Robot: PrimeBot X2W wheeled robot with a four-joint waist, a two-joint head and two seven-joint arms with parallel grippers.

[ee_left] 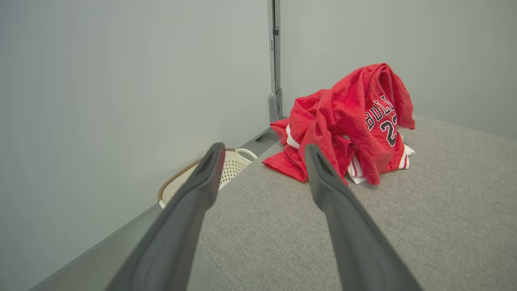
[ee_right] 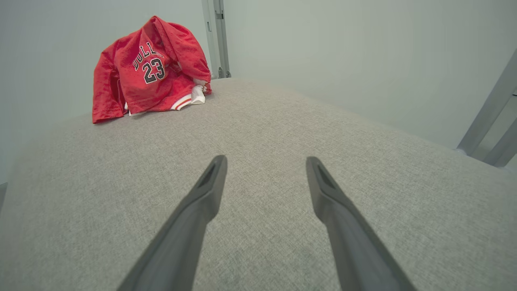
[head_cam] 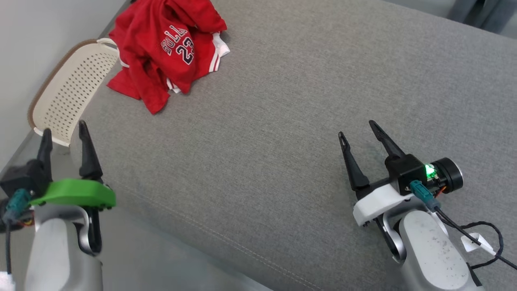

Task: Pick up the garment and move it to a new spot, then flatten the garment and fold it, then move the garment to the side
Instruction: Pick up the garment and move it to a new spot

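Crumpled red mesh jersey point(head_cam: 161, 48): far-left corner of grey fabric cushion point(head_cam: 282, 121), at its edge.
Left pincer point(head_cam: 64, 127): wide open, empty.
Right pincer point(head_cam: 357, 128): wide open, empty, above bare cushion.

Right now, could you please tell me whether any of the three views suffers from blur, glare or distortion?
Head view: soft even light, no glare, print on the red jersey legible. Left wrist view: the left pincer looms large and slightly soft. Right wrist view: wide-angle bend bows the grey cushion into a hump; the right pincer is soft-edged.
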